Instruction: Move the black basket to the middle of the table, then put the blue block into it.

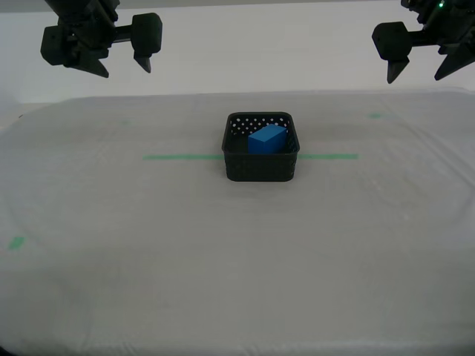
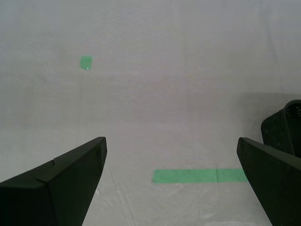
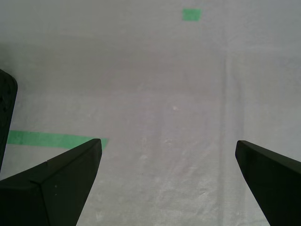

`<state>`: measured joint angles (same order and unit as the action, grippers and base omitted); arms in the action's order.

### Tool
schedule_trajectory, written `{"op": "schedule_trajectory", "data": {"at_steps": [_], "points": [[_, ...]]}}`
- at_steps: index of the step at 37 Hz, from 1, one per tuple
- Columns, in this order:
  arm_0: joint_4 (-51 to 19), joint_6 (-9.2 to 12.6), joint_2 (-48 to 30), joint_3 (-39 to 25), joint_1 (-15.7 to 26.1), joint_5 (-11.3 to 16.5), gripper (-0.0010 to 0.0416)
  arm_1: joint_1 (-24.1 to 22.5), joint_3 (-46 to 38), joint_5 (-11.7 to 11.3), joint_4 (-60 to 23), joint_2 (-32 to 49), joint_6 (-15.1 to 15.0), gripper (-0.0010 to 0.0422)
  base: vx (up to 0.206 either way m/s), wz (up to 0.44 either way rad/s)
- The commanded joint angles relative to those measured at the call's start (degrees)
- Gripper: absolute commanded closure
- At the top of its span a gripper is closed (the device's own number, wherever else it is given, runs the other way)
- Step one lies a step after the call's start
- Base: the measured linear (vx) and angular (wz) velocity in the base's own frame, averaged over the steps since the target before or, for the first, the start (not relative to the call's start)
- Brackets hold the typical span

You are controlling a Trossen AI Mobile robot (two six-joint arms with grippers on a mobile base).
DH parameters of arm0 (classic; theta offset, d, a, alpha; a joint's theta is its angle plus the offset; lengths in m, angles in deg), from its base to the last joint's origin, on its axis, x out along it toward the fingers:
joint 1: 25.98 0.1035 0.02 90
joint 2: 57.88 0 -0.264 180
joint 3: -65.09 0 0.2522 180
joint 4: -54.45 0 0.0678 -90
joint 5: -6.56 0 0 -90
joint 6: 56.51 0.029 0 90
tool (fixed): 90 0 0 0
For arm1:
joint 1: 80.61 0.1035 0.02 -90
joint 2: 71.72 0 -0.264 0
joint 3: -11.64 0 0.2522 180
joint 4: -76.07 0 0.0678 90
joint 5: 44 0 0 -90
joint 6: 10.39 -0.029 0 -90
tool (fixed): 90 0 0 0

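Presently, the task reads as complete, and we judge the step in hand to be a clear retreat and a check of the result.

Exterior view: the black basket stands at the centre of the frame on the table, astride the green tape line, which shows on both sides of it. The blue block lies inside the basket, flat on the floor. The basket is shallow and rectangular with rounded corners, a smooth rim and perforated walls. The block is a plain bright-blue brick, much smaller than the basket. Two grippers hang high at the upper left and upper right of the frame, well apart from the basket, both with jaws spread and empty.

Second wrist view: our second gripper is spread wide and holds nothing. Bare cloth, one end of the tape line and a small green tape mark lie below it, and a corner of the basket shows beside one finger. From this we take it to be the gripper at the exterior view's upper left.

First wrist view: our first gripper is likewise wide apart and empty, over cloth and the other tape end. We take it to be the gripper at the upper right.

To finish well, keep both arms high and avoid sweeping across the basket, since a nudge could shift it off centre.
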<state>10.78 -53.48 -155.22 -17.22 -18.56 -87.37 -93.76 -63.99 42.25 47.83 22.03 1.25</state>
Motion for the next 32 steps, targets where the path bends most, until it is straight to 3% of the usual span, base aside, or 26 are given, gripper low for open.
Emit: {"op": "schedule_trajectory", "data": {"at_steps": [1,32], "points": [[0.1,0.0,0.0,0.0,0.0,0.0,0.0007,0.0,0.0,0.2,0.1,0.0,-0.2,0.0032,0.0,0.0],[0.1,0.0,0.0,0.0,0.0,0.0,0.0007,0.0,0.0,0.2,0.1,0.0,-0.2,0.0032,0.0,0.0]]}}
